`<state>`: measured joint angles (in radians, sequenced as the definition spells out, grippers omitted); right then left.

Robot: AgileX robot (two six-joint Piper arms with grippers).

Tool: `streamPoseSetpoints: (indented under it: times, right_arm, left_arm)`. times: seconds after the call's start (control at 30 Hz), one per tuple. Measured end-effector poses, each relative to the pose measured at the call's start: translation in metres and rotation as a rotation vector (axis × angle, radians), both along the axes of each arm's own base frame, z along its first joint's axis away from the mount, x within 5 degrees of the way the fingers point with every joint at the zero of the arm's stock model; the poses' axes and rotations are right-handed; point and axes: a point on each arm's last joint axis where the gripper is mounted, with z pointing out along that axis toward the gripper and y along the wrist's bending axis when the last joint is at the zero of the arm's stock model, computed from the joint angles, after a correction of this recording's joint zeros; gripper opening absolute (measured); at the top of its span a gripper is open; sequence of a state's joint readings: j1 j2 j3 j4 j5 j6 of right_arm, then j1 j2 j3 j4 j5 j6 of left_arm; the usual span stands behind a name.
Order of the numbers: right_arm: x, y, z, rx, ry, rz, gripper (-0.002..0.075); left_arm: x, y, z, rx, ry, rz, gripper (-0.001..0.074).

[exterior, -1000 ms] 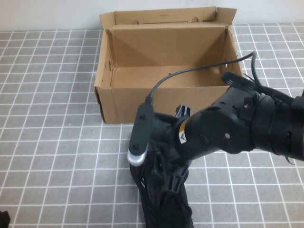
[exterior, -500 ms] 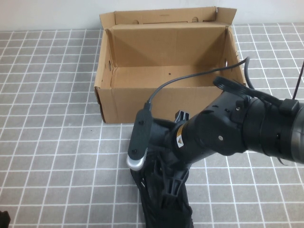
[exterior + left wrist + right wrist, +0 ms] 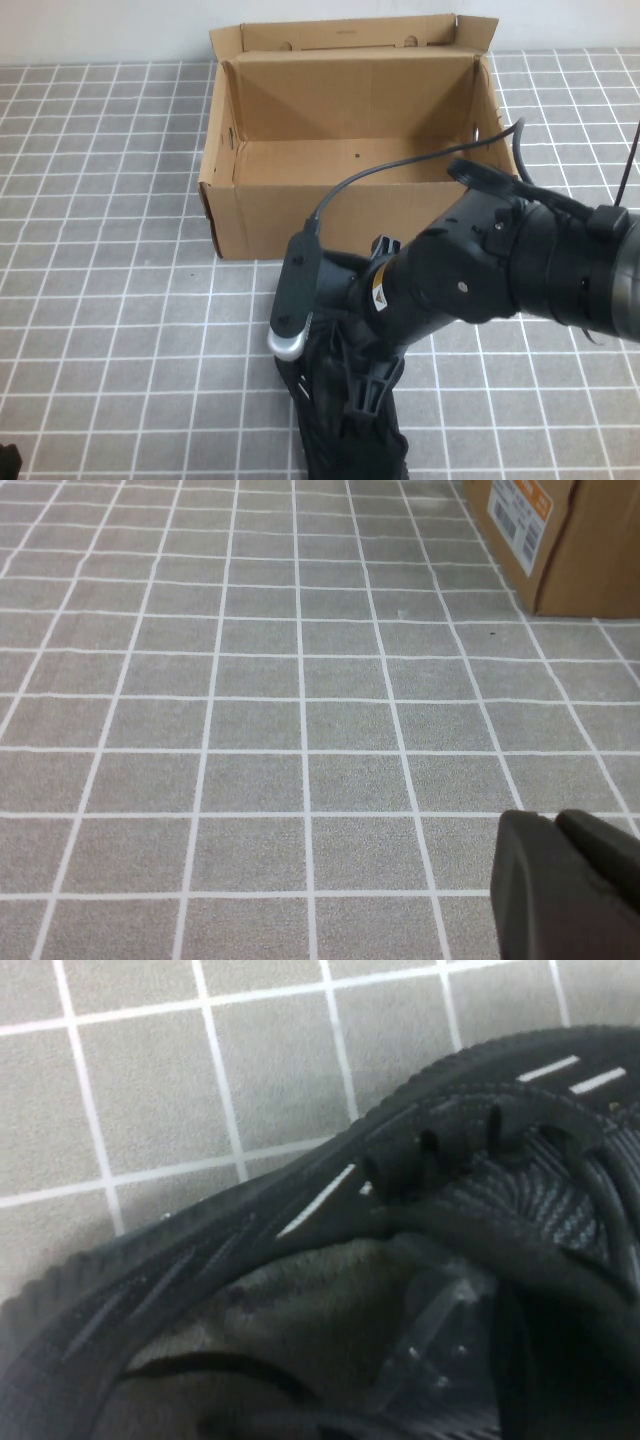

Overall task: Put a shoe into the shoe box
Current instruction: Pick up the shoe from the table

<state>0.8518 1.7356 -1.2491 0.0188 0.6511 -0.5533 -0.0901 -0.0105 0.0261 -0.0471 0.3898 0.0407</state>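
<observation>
The black mesh shoe [image 3: 350, 440] lies on the tiled table at the front centre, just in front of the open brown shoe box [image 3: 300, 215]. My right gripper [image 3: 358, 395] reaches down onto the shoe. In the right wrist view one finger [image 3: 430, 1350] sits inside the shoe's [image 3: 300, 1220] opening, with shoe material pinched against the other finger. White dashes show on the shoe's side. My left gripper [image 3: 556, 822] is shut and empty, low over bare tiles at the front left. The box's corner [image 3: 570, 550] shows in the left wrist view.
The box's back flap [image 3: 340, 35] stands upright and its inside is bare. The right arm's cable [image 3: 400, 165] arcs over the box's front wall. Grey tiles [image 3: 100, 250] spread to the left of the box and the shoe.
My right arm has shifted slightly left and settled lower onto the shoe. The shoe stays on the table. The left arm has not moved.
</observation>
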Motion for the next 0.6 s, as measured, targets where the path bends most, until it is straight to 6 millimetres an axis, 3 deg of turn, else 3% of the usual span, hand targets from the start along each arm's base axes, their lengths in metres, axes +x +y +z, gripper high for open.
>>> streamPoseSetpoints:
  times: [0.2,0.6]
  right_arm:
    - [-0.01,-0.01,0.025,-0.026,0.043,-0.01,-0.0006]
    - [-0.054,-0.051,0.114,0.15,-0.004,-0.018,-0.0006]
  left_arm:
    - [0.0,0.0,0.0,0.0,0.0,0.0,0.0]
    - [0.0,0.0,0.0,0.0,0.0,0.0,0.0]
